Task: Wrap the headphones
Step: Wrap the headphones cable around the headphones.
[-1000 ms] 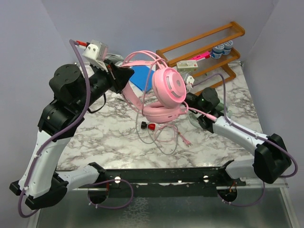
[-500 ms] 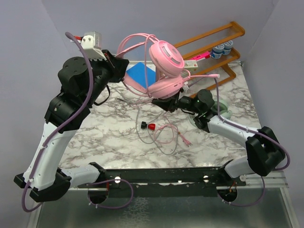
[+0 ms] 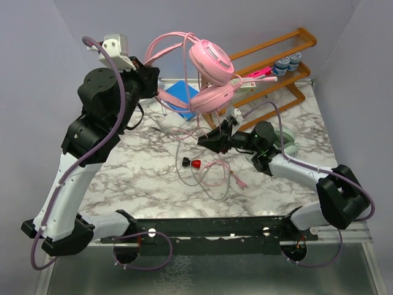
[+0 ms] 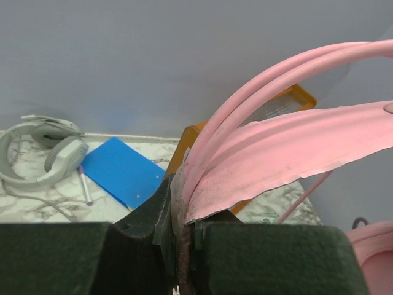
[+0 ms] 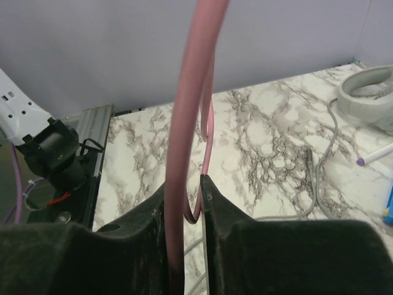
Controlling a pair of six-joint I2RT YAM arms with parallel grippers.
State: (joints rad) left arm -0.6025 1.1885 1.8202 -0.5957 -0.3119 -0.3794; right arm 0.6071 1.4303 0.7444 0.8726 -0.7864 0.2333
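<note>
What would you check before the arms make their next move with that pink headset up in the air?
1. Left jaws clamped on the headband of the pink headset: ok.
2. Ear cups lifted off the table: ok.
3. Pink cable running between the right jaws: ok, they are part open around it.
4. Slack cable free of knots: cannot tell; loose loops lie on the marble beside the red-and-black object.
5. Grey headset out of the way: ok, it lies at the back of the table, apart from both arms.
</note>
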